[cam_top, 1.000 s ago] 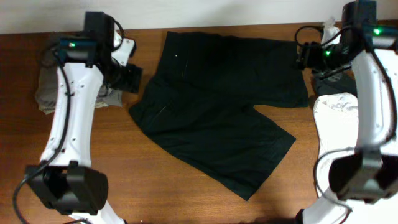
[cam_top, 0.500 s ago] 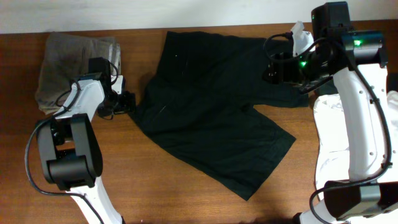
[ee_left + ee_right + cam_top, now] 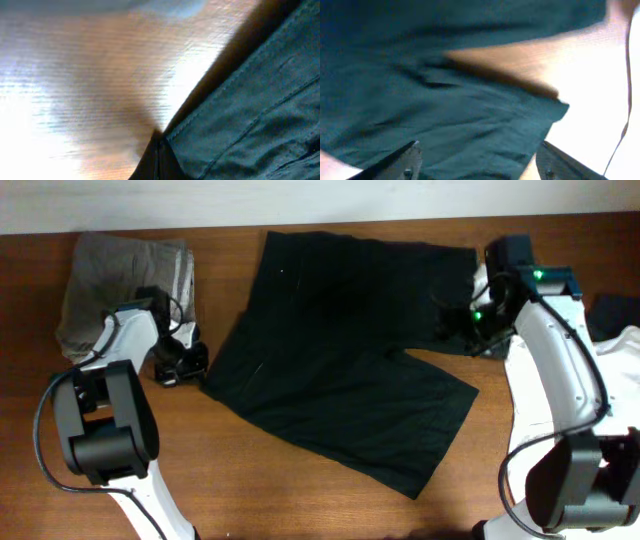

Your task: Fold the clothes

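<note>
Black shorts (image 3: 340, 360) lie spread, left claw (image 3: 190, 368) at their edge.

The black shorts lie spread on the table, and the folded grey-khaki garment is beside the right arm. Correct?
No: the overhead view shows the grey-khaki garment beside the left arm, not the right. The black shorts are spread on the table.

The left arm (image 3: 133, 332) and right arm (image 3: 555, 358) are smooth white shells joined by chunky black motor housings (image 3: 105, 442), with thin black cables (image 3: 42, 430) looping alongside, a small green light (image 3: 541, 276) glowing near the right wrist, and the right gripper (image 3: 477, 161) bearing dark grey wedge-shaped fingers (image 3: 409, 159).
</note>
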`<state>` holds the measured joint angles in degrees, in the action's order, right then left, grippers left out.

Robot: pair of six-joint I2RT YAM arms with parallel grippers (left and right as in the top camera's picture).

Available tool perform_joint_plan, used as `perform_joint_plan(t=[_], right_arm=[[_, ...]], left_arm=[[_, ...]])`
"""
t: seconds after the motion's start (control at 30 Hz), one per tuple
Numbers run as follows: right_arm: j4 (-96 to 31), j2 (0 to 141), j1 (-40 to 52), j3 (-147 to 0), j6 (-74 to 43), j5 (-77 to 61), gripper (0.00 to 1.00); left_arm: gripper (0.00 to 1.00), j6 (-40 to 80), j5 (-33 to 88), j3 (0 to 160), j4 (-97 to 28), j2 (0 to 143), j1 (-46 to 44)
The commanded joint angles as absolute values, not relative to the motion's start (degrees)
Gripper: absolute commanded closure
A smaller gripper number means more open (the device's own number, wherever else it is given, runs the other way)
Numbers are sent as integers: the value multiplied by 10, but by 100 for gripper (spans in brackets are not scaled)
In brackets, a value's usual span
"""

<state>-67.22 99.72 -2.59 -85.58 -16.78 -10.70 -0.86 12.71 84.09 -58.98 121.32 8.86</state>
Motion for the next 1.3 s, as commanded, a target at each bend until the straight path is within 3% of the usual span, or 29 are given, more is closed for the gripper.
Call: perform_joint_plan(t=[0.0, 0.07, 0.17, 0.3, 0.4, 0.47, 0.6, 0.63, 0.67, 0.7, 0.87, 1.03, 1.13, 1.2, 1.27], right_arm=[[-629, 1002, -54, -747, -207, -123, 25], [-601, 1006, -58, -694, -207, -122, 20], [-528, 1007, -62, -622, -237, -103, 20], [-397, 1007, -62, -549, -277, -65, 47], [-303, 1008, -62, -505, -295, -41, 76], [-262, 1010, -62, -499, -295, 17, 82], [-158, 1010, -78, -510, -282, 78, 85], [-154, 1010, -84, -526, -256, 67, 78], [-174, 1008, -87, -542, -220, 43, 41], [-209, 1004, -89, -560, -209, 22, 30], [-378, 937, -91, -630, -195, -73, 25], [-498, 778, -90, -633, -195, -151, 17], [-588, 749, -90, -632, -200, -161, 15], [-625, 761, -90, -631, -200, -161, 15], [-635, 774, -90, -623, -200, -161, 15]], left_arm=[[100, -13, 116, 835, -625, 1230, 117], [100, -13, 117, 835, -635, 1230, 121], [100, -13, 118, 835, -649, 1230, 120], [99, -13, 117, 835, -661, 1227, 120], [100, -13, 117, 836, -660, 1208, 121], [99, -13, 118, 836, -654, 1190, 121], [78, -13, 136, 836, -637, 1137, 121], [75, -13, 142, 836, -635, 1126, 121], [74, -13, 142, 836, -635, 1121, 120], [73, -13, 143, 836, -638, 1120, 119], [72, -13, 144, 831, -674, 1120, 96], [54, 1, 143, 750, -640, 1120, 81], [51, 9, 189, 698, -595, 1120, 81], [56, 18, 193, 677, -574, 1120, 81], [75, 29, 193, 665, -548, 1120, 81]])
